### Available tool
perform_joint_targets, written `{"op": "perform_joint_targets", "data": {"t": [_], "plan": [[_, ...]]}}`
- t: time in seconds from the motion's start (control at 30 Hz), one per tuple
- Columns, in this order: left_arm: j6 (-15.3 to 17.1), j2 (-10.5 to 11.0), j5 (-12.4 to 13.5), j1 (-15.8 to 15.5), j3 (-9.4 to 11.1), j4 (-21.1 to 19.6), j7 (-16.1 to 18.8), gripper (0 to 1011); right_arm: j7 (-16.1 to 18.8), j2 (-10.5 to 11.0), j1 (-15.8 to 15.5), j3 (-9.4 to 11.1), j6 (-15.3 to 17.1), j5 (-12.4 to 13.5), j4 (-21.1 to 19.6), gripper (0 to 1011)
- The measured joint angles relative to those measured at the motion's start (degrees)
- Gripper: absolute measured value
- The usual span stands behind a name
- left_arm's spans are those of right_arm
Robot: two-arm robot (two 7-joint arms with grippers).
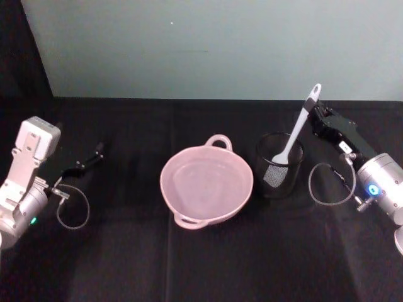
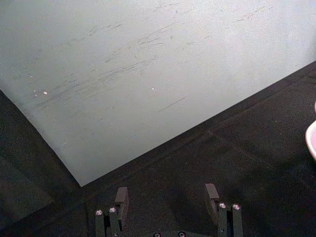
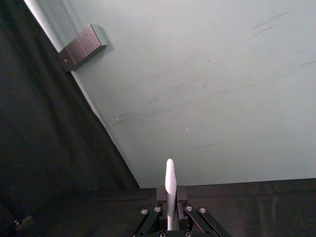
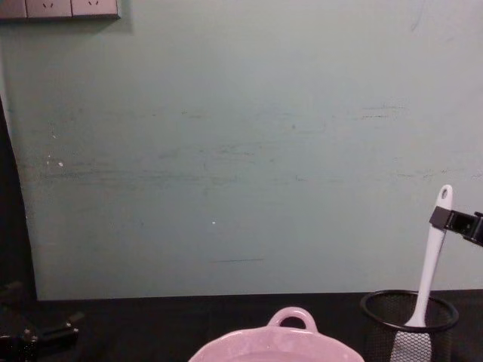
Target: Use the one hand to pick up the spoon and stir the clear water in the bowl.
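Observation:
The white spoon (image 1: 297,133) stands tilted in a black wire-mesh cup (image 1: 279,170), blade down and handle up. My right gripper (image 1: 313,111) reaches in from the right and is shut on the upper handle, just below the hole. The right wrist view shows the spoon handle (image 3: 170,183) pinched between the fingers (image 3: 160,196). From the chest, the spoon (image 4: 430,264) rises out of the cup with the right gripper (image 4: 447,219) at its tip. The pink bowl (image 1: 169,192) sits mid-table, left of the cup, holding clear water (image 1: 204,185). My left gripper (image 1: 94,155) rests open at the far left.
Black cloth covers the table up to a pale green wall. The mesh cup (image 4: 407,320) stands close beside the bowl (image 4: 290,320). Cable loops hang beside both wrists. A sliver of the bowl's rim (image 2: 312,140) appears in the left wrist view, beyond the left gripper (image 2: 167,197).

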Motion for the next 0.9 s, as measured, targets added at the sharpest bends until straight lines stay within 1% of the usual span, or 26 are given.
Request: {"op": "perform_joint_targets", "data": {"t": [0.27,0.63,0.73,0.8,0.9], "plan": [[0.0,0.0,0.0,0.0,0.0,0.0,0.0,1011,0.5,-0.4,1.1,-0.5,-1.1,-0.1,2.4,116],[0.0,0.0,0.0,0.0,0.0,0.0,0.0,1011,1.0,-0.8,1.8,-1.2,-1.1,0.0,3.8,116],[0.0,0.0,0.0,0.0,0.0,0.0,0.0,1011,1.0,-0.9,2.0,-1.3,-0.6,0.1,4.3,116],[0.0,0.0,0.0,0.0,0.0,0.0,0.0,1011,1.1,-0.9,2.2,-1.2,0.4,1.0,4.6,116],[0.0,0.0,0.0,0.0,0.0,0.0,0.0,1011,1.1,-0.9,2.2,-1.2,0.3,0.9,4.6,116]]}}
